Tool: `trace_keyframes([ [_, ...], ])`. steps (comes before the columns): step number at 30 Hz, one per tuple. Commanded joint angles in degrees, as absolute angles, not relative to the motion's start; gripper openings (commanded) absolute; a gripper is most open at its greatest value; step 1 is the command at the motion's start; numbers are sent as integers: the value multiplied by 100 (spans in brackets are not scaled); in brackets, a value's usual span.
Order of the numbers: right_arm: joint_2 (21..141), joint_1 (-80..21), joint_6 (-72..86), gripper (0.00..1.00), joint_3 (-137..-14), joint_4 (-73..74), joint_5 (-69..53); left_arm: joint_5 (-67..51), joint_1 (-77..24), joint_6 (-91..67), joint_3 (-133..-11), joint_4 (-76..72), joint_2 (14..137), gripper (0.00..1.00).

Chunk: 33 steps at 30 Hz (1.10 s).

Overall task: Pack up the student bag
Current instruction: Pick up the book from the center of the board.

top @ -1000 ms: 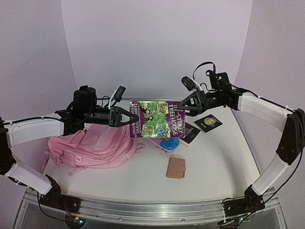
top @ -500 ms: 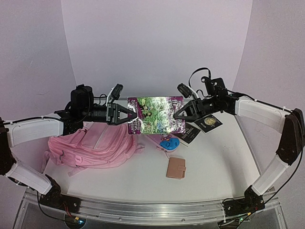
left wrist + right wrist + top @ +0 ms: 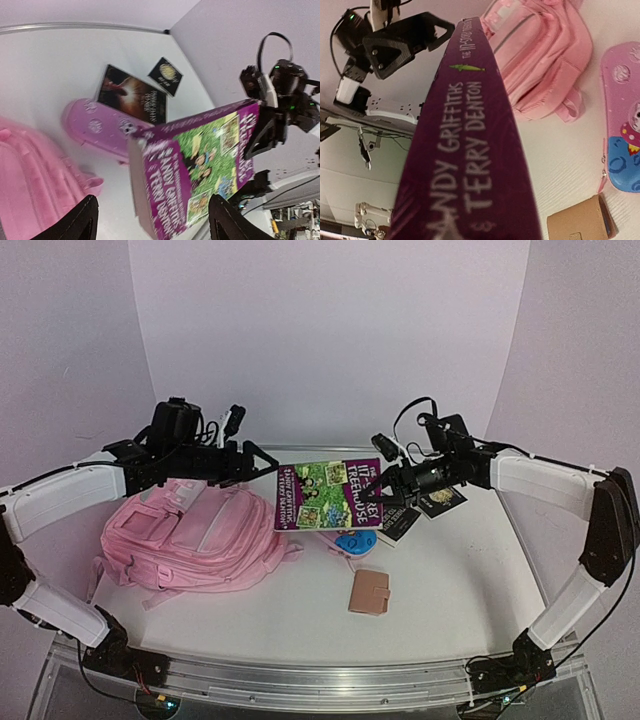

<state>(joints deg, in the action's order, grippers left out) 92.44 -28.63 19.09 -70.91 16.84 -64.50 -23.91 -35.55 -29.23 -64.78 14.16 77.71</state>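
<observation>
With right gripper (image 3: 376, 490) clamped, holding the book (image 3: 325, 495) aloft near the student bag (image 3: 190, 540). Holding left gripper (image 3: 262, 466) wide open, gripping nothing.

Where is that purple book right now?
In the overhead view the purple book hangs in mid-air at centre, gripped at its right edge by the right tool, just right of the pink backpack and above the small pink case.
</observation>
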Motion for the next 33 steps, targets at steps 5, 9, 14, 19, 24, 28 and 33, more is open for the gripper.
trace_keyframes([
  [5,9018,-2392,2972,0,-6636,899,-5756,-571,-4167,-2333,-7025,3690,8164,72],
  [9,9117,-2346,3269,0,-6338,573,-5973,-132,-4589,-2347,-7614,4469,8817,68],
  [14,9110,-2344,3599,0,-6127,150,-6051,511,-4872,-2472,-8189,5121,9597,69],
  [19,9039,-2348,3721,0,-6057,-9,-6112,952,-5035,-2547,-8837,5658,10421,67],
  [24,9053,-2349,3812,0,-6013,-198,-6172,1330,-5080,-2690,-9240,6075,10927,60],
  [28,9082,-2349,3923,0,-5951,-333,-6231,1563,-5082,-2829,-9431,6372,11120,52],
  [33,9109,-2354,4215,0,-5817,-724,-6356,1892,-5080,-2984,-9600,6714,11291,33],
])
